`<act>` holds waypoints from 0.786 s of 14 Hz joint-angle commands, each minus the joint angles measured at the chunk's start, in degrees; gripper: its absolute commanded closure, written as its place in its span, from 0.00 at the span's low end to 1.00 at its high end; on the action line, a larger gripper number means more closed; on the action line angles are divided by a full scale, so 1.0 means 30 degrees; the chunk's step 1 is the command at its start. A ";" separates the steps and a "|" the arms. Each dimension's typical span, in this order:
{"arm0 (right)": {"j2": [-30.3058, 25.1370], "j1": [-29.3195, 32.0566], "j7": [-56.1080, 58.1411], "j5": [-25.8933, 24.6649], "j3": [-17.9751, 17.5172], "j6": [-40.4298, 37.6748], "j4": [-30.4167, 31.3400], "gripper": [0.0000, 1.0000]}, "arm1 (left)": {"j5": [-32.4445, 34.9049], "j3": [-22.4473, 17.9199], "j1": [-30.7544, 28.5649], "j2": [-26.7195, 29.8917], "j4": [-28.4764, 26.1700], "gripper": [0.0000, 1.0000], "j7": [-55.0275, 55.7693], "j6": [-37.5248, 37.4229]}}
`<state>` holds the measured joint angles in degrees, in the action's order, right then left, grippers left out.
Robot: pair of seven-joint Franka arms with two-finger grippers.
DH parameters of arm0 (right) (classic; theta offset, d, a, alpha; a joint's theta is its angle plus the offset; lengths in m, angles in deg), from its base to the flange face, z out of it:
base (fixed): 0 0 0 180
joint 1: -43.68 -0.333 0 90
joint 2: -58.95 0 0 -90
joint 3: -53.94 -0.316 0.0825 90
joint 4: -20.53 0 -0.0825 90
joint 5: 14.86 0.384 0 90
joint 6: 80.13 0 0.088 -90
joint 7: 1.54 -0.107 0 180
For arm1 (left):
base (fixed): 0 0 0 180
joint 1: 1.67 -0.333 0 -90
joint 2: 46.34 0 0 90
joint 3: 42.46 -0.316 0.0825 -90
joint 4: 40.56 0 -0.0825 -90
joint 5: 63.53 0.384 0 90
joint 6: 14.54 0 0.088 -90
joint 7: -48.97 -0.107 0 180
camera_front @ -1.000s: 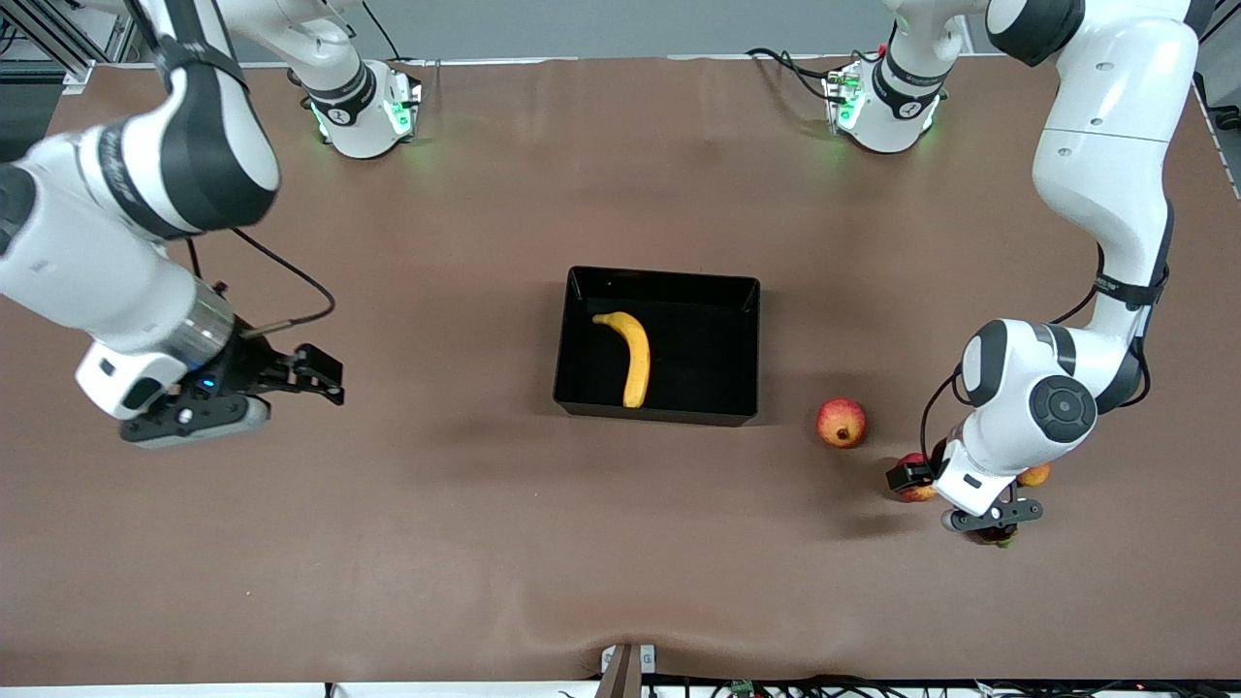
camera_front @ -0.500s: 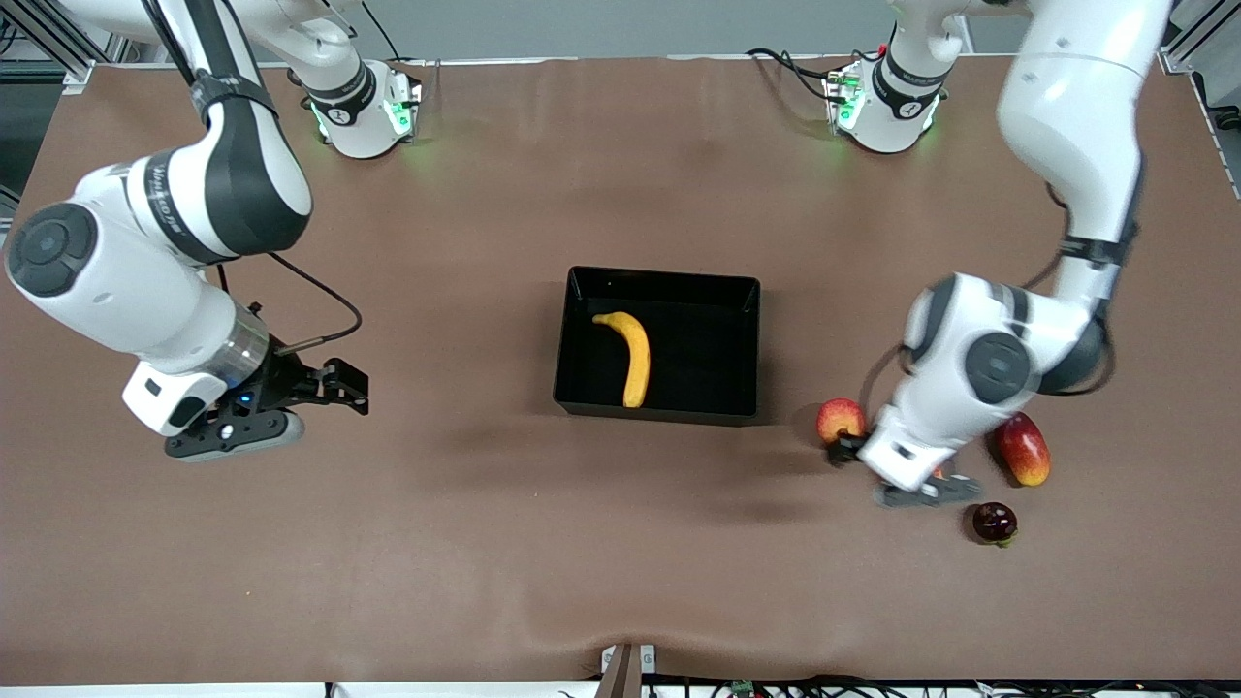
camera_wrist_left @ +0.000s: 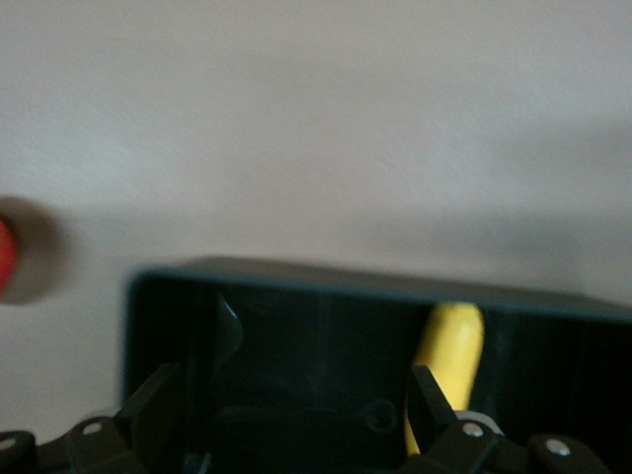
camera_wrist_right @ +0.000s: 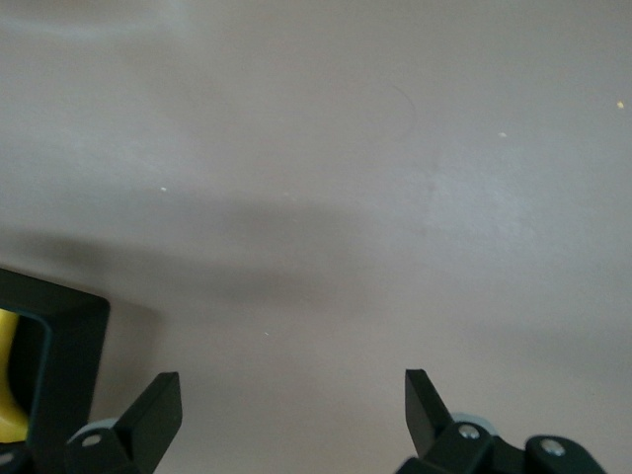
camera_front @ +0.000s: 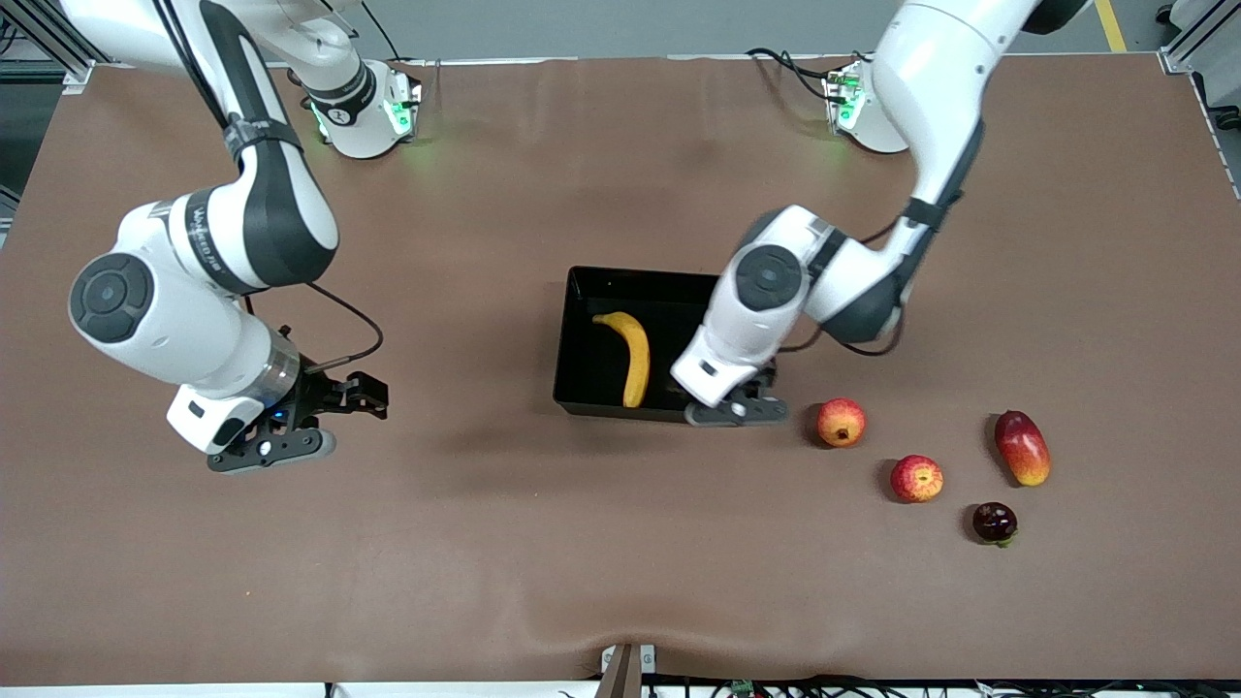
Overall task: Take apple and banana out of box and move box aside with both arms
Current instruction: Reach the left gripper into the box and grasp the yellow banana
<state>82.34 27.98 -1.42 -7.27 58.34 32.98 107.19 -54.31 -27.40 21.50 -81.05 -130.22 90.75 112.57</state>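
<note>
Now the left gripper (camera_front: 737, 405), jaws wide, hangs over the glossy black plastic box (camera_front: 582, 388); curved yellow banana (camera_front: 632, 353) lies just beside one fingertip (camera_wrist_left: 427, 399). It should centre, then descend. Small red apple (camera_front: 916, 478) lies outside. Right gripper (camera_front: 320, 419), spread, waits over bare table.

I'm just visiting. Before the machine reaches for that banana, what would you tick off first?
1. Banana in the box: ok, lying flat.
2. Left claw over the box, open: ok.
3. Left claw lined up on the banana: not ok, it hangs beside it.
4. Apple out on the table: ok.
5. Right claw open, clear of the box: ok.
6. Other fruit away from the box: ok.
</note>
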 commanded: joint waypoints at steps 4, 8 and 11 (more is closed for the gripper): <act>-0.0003 0.0632 -0.0011 0.0106 -0.0061 -0.1633 -0.0234 0.00 | 0.1231 -0.0069 0.2351 -0.1259 -0.0375 0.00 0.2389 0.0986; -0.0003 0.0634 0.0018 0.0135 -0.0061 -0.1874 -0.0233 0.00 | 0.1672 -0.0098 0.3056 -0.2460 -0.0375 0.00 0.3152 0.1924; 0.0055 0.0488 0.0193 0.0135 -0.0119 -0.1962 -0.0146 0.00 | 0.1701 -0.0127 0.3350 -0.3136 -0.0375 0.00 0.3884 0.2833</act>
<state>82.33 29.57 -1.34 -7.25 58.32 27.89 107.09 -50.95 -27.41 30.59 -89.61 -131.51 99.88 119.43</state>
